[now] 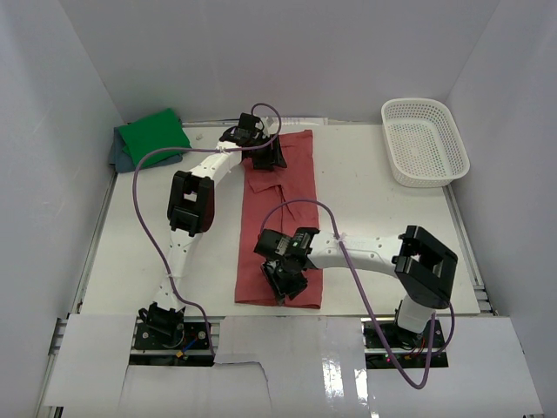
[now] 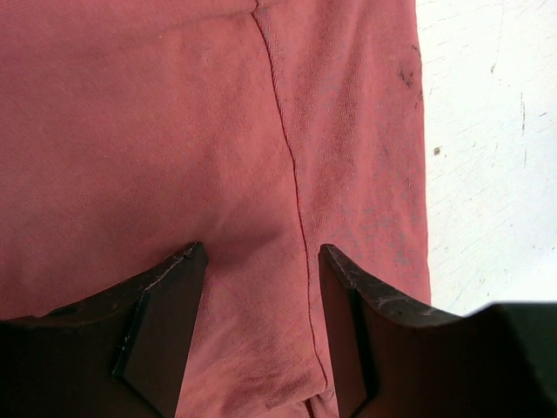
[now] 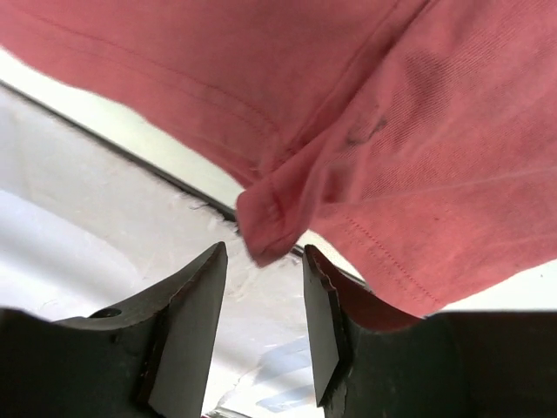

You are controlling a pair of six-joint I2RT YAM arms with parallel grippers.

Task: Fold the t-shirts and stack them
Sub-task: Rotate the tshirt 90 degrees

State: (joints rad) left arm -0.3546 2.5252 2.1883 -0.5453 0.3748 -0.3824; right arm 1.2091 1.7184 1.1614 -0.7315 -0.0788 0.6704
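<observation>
A brick-red t-shirt (image 1: 296, 170) lies as a long narrow strip down the middle of the table (image 1: 383, 235). My left gripper (image 1: 268, 157) is at its far end, open. In the left wrist view the red cloth (image 2: 130, 131) and a seam run between the spread fingers of that gripper (image 2: 261, 252). My right gripper (image 1: 287, 283) is at the shirt's near end, also open. A folded corner of the red t-shirt (image 3: 452, 157) hangs just ahead of the right gripper (image 3: 264, 252), not pinched. A folded green t-shirt (image 1: 152, 135) rests on a blue-grey t-shirt (image 1: 122, 155) in the far left corner.
A white lattice basket (image 1: 424, 141) stands at the far right. Purple cables (image 1: 144, 205) loop from both arms over the table and across the red shirt. White walls close in the left, far and right sides.
</observation>
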